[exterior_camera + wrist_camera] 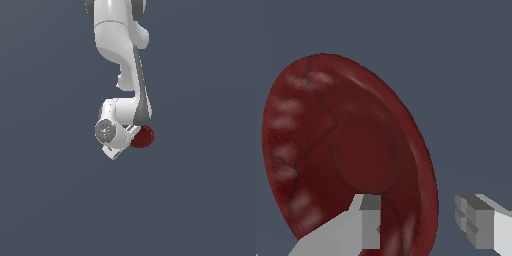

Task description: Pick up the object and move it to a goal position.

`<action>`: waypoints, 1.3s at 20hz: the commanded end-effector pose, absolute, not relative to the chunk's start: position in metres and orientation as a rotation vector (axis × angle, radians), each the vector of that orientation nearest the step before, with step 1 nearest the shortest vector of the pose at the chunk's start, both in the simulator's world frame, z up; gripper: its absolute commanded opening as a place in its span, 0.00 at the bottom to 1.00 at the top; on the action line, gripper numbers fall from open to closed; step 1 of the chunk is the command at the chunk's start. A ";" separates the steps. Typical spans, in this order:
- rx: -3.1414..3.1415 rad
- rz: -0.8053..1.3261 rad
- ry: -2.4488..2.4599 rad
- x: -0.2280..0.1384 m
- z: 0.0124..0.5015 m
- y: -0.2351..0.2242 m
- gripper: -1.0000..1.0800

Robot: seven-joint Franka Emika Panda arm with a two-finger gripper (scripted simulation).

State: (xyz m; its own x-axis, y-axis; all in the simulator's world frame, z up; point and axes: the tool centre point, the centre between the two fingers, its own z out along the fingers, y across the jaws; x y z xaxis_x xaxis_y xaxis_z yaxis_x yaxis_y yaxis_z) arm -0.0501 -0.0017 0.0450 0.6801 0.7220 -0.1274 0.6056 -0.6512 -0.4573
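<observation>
Jaws stood parted on your gripper (418, 222): in the wrist view, from left to right, one finger (367, 220) overlapped the dark red bowl (346, 150) low in the frame, the other (476, 220) stood clear of its rim. Whether anything was pinched, you could not tell. In the exterior view the bowl (142, 137) sat centre frame beside the gripper (131, 136). No goal marker showed; lift and carry remained, I'd judge.
</observation>
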 end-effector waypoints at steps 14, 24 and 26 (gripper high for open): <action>-2.511 0.425 -1.042 -0.059 0.029 0.003 0.00; -2.513 0.386 -1.065 -0.054 0.027 0.003 0.00; -2.514 0.360 -1.081 -0.051 0.026 0.003 0.00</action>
